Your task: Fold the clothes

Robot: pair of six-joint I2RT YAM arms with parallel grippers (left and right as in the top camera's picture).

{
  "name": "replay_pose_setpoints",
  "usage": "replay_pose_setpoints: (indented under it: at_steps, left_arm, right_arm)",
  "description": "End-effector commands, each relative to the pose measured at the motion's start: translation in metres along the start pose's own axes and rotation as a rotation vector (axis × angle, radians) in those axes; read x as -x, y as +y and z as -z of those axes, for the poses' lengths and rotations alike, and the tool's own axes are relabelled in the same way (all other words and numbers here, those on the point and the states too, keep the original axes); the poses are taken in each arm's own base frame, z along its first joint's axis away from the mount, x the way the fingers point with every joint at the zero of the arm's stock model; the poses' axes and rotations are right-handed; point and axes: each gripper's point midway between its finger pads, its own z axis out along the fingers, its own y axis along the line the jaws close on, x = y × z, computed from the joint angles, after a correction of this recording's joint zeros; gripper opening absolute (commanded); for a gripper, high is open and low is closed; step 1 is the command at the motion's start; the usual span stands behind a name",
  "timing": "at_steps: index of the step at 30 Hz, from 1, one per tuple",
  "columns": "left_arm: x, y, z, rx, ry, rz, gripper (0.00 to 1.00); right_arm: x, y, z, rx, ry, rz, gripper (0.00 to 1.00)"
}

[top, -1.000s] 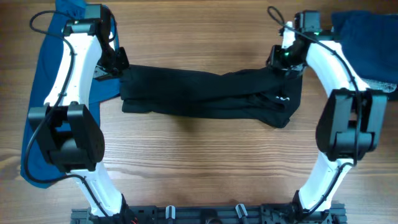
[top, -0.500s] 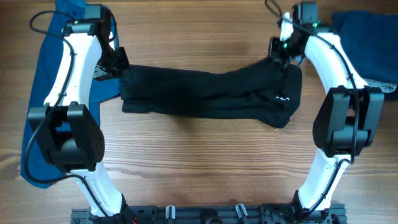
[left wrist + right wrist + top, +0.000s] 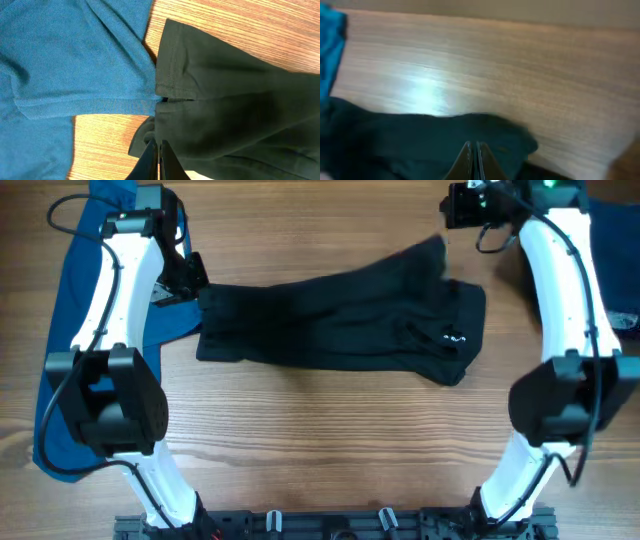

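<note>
table: a brown wood-grain table (image 3: 320, 430) is seen from overhead, with all the cloth lying on it.
black garment: a plain black soft garment (image 3: 330, 330) is stretched as a long, narrow band across the middle of the table. its left end lies against the blue cloth and its right far corner is drawn up to a point. the band looks doubled along its length, though the layers cannot be counted.
blue t-shirt: a bright blue knit t-shirt (image 3: 62, 310) is spread loosely at the left side, partly hidden under the left arm. no fold can be made out in it.
folded stack: a neat pile of dark folded clothes (image 3: 622, 260) is set at the far right edge and is not part of the work.
left gripper: the left gripper (image 3: 156, 155) is seen with its fingers pressed together above the hemmed left end of the black garment (image 3: 235, 100), just beside the blue t-shirt (image 3: 75, 50).
right gripper: the right gripper (image 3: 474, 160) is closed tight, with nothing pinched at its tip; overhead, the black garment's raised corner is seen short of it (image 3: 447, 225).
logo: a tiny white logo (image 3: 453, 338) is shown near the right hem.
progress: the task is judged to be less than half done. the black garment appears narrowed but not yet folded across, and the blue t-shirt is left to be done entirely.
</note>
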Motion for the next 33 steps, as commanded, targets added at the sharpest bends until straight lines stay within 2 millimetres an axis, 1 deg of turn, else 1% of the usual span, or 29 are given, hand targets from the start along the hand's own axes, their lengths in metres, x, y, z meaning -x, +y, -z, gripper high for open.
replay_pose_setpoints:
  at_steps: [1,2,3,4,5,6,7,8,9,10,11,14,17,19,20,22,24,27,29,33]
  left_arm:
    - [-0.001,0.001,-0.004,-0.014,0.014,0.005,0.04]
    - [-0.002,0.001,-0.004,-0.014,0.014,0.005,0.04]
    - [-0.002,0.001,-0.004,-0.015,0.014,0.005,0.04]
    - [-0.001,0.0,-0.004,-0.015,0.013,0.005,0.04]
    - [-0.001,0.0,-0.004,-0.016,0.011,0.005,0.04]
    - [0.0,0.0,-0.004,-0.017,0.007,0.005,0.04]
    - [0.0,0.0,-0.004,-0.017,0.007,0.005,0.04]
    - [0.0,0.0,-0.004,-0.016,0.008,0.005,0.04]
    - [0.0,0.0,-0.004,-0.016,0.008,0.005,0.04]
    - [0.0,0.0,-0.004,-0.016,0.008,0.005,0.05]
    - [0.0,0.0,-0.004,-0.017,0.007,0.005,0.08]
    - [0.0,0.0,-0.004,-0.016,0.008,0.005,0.11]
    - [0.0,0.0,-0.004,-0.016,0.008,0.005,0.11]
    - [0.0,0.0,-0.004,-0.016,0.008,0.005,0.12]
    - [0.0,0.0,-0.004,-0.016,0.008,0.006,0.13]
    - [0.0,0.0,-0.004,-0.016,0.008,0.006,0.15]
    - [0.0,0.0,-0.004,-0.017,0.008,0.006,0.15]
    - [0.0,0.0,-0.004,-0.016,0.008,0.006,0.16]
    - [0.0,0.0,-0.004,-0.016,0.008,0.006,0.16]
    - [0.0,0.0,-0.004,-0.016,0.008,0.006,0.16]
  right_arm:
    - [0.014,0.031,0.062,0.054,-0.071,0.077,0.04]
    - [0.005,0.034,0.067,0.057,-0.039,0.062,0.04]
    - [-0.003,0.035,0.068,0.06,-0.008,0.045,0.04]
    - [-0.009,0.033,0.067,0.049,0.016,0.026,0.04]
    - [-0.015,0.026,0.061,0.018,0.043,0.011,0.05]
    - [-0.024,0.008,0.046,-0.058,0.08,-0.056,0.13]
    - [-0.027,-0.003,0.035,-0.1,0.095,-0.103,0.26]
    - [-0.028,-0.01,0.025,-0.117,0.101,-0.121,0.44]
    - [-0.029,-0.015,0.014,-0.127,0.106,-0.133,0.53]
    - [-0.029,-0.021,-0.002,-0.126,0.108,-0.134,0.59]
    - [-0.03,-0.026,-0.016,-0.127,0.111,-0.144,0.64]
    - [-0.034,-0.044,-0.063,-0.142,0.11,-0.182,0.66]
    - [-0.042,-0.058,-0.095,-0.161,0.119,-0.208,0.66]
    - [-0.049,-0.064,-0.112,-0.17,0.126,-0.25,0.58]
    - [-0.051,-0.068,-0.118,-0.179,0.125,-0.283,0.52]
    - [-0.055,-0.072,-0.125,-0.201,0.127,-0.315,0.51]
    - [-0.066,-0.079,-0.134,-0.233,0.154,-0.325,0.48]
    - [-0.084,-0.086,-0.146,-0.261,0.204,-0.348,0.5]
    - [-0.092,-0.088,-0.153,-0.262,0.226,-0.353,0.51]
    - [-0.098,-0.089,-0.159,-0.262,0.239,-0.355,0.5]
